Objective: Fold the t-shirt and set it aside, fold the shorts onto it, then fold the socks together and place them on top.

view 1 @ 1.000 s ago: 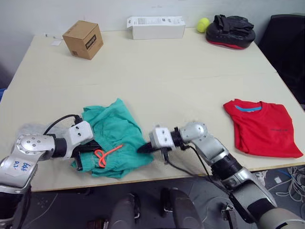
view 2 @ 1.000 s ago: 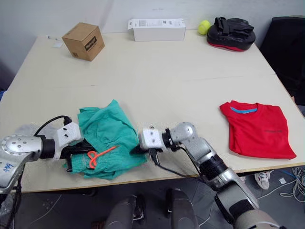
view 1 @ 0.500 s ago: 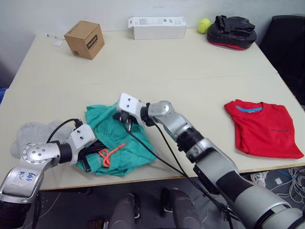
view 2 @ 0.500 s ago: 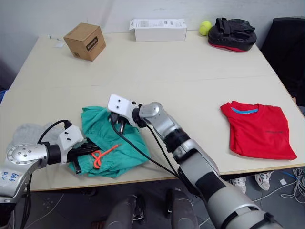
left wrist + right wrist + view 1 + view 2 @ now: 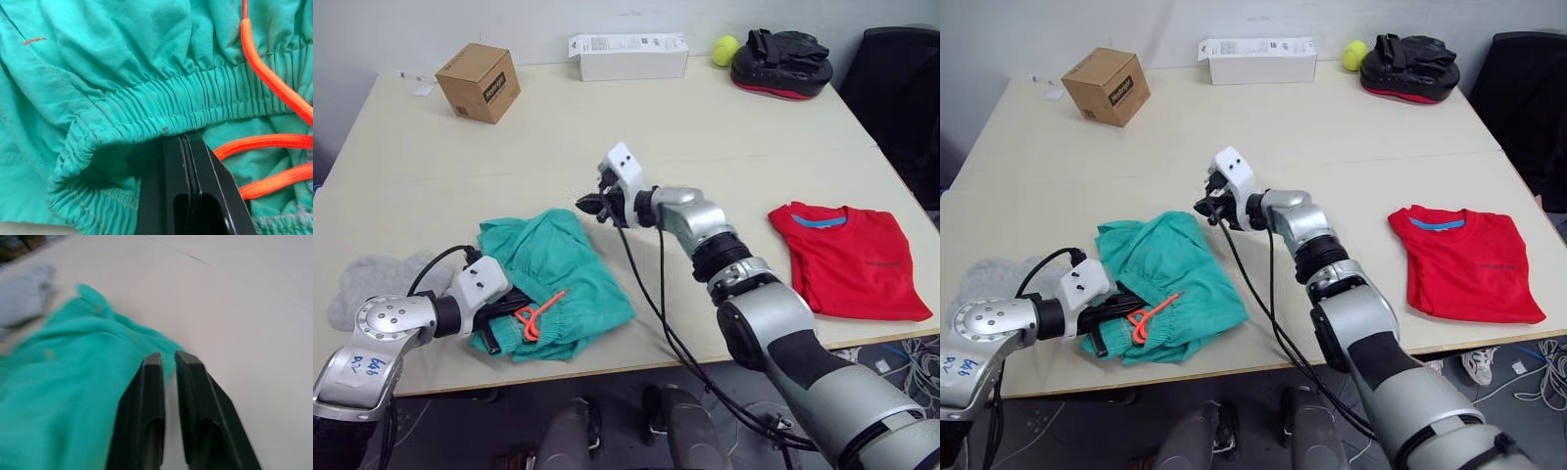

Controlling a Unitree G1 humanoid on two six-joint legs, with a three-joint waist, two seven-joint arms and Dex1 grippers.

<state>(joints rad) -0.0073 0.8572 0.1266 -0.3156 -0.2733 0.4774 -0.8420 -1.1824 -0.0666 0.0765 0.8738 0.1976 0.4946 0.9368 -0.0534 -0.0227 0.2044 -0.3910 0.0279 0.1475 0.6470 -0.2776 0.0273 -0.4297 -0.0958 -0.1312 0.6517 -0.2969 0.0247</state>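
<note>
The teal-green shorts (image 5: 558, 279) lie bunched near the table's front left, orange drawstring (image 5: 536, 315) on top. My left gripper (image 5: 183, 139) is shut on the shorts' elastic waistband at their near left edge. My right gripper (image 5: 590, 204) hovers just beyond the shorts' far edge, fingers (image 5: 146, 382) together but for a thin gap, holding nothing. The grey socks (image 5: 372, 274) lie left of the shorts. The red t-shirt (image 5: 852, 259) lies folded at the right front of the table.
A cardboard box (image 5: 477, 81), a long white box (image 5: 626, 56), a tennis ball (image 5: 723, 51) and a black pad (image 5: 781, 61) line the table's (image 5: 636, 127) far edge. A black chair (image 5: 901, 98) stands at the right. Cables hang from my right arm.
My right gripper swept from the shorts' near right corner over them to their far edge, then lifted off towards the table's middle. The shorts still lie much as before. The left gripper stayed.
</note>
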